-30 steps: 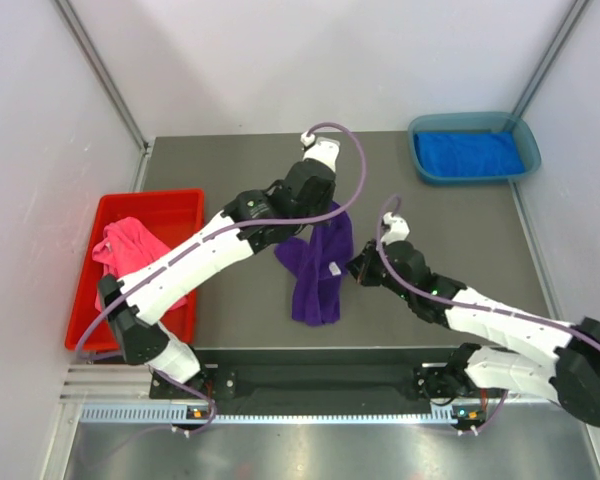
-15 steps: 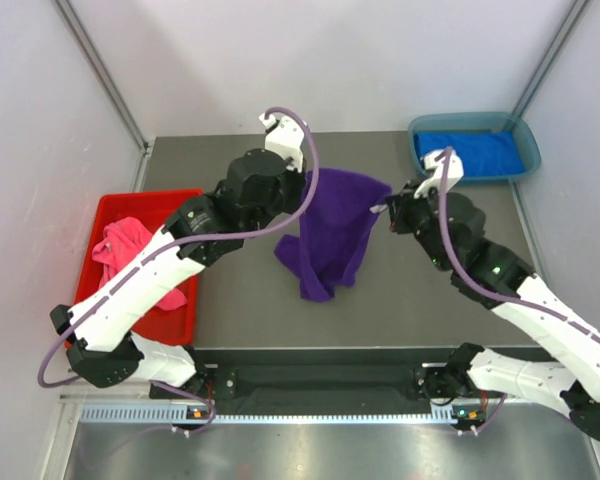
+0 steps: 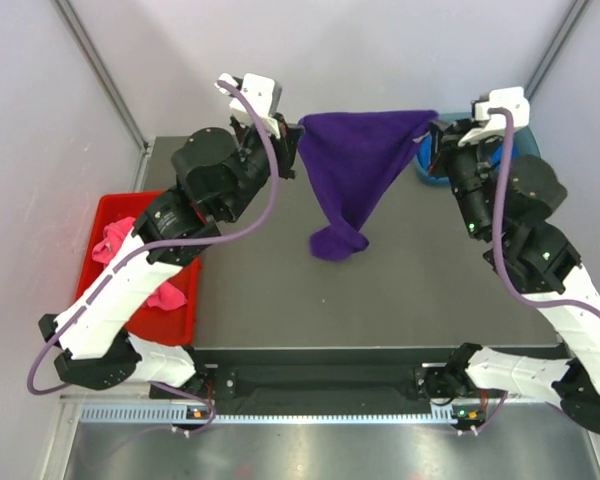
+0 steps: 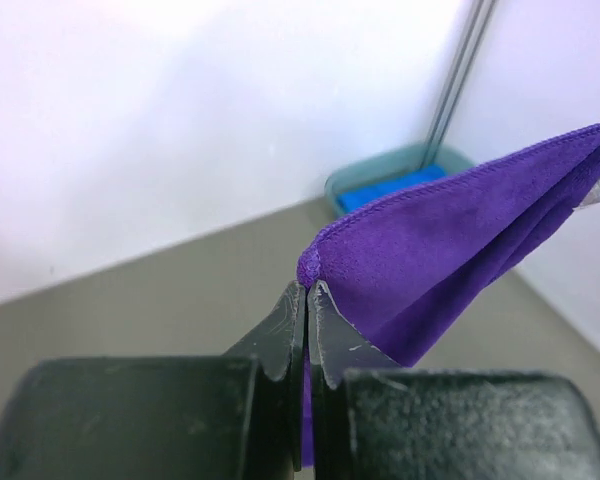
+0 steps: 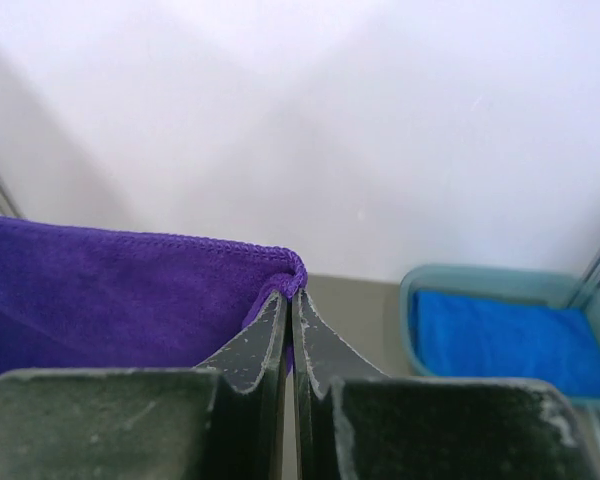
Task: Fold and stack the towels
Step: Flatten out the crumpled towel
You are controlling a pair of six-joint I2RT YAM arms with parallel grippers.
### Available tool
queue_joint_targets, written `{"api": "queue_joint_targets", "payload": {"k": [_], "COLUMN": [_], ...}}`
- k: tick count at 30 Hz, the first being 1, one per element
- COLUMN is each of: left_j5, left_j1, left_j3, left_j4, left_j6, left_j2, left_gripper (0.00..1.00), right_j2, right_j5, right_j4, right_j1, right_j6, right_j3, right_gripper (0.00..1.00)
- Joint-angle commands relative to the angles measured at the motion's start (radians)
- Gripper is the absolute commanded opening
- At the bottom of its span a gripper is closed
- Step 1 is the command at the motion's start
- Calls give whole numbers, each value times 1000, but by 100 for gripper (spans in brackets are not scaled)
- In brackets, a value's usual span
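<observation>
Two corners of purple towel (image 3: pixel 355 165) are clamped in left pincer (image 4: pixel 307 290) and right pincer (image 5: pixel 292 295); flat spreading on tabletop (image 3: pixel 260 300) beneath is needed.

Pink towel (image 3: pixel 108 245) — partly hidden by the left arm (image 3: pixel 130 280).

red bin (image 3: pixel 115 212): table's (image 3: pixel 260 290) left edge | teal tray (image 5: pixel 480 274): far right corner

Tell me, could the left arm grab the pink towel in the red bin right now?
Probably not: the left pincer is shut on the purple towel, stretched across to the right pincer.
</observation>
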Motion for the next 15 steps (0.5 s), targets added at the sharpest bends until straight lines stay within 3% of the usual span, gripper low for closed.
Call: {"api": "queue_joint_targets", "payload": {"k": [1, 15], "left_j5": [57, 243], "left_j1": [3, 3], "left_j3": [59, 81], "left_j4": [145, 314], "left_j6": [70, 154], "left_j2": [-33, -95], "left_gripper": [0, 0], "right_j2": [4, 5], "right_j5": [0, -93], "right_j4": [114, 197], "right_j1": [-12, -12], "right_j6": [-148, -269], "right_j3": [108, 281], "right_gripper": [0, 0]}}
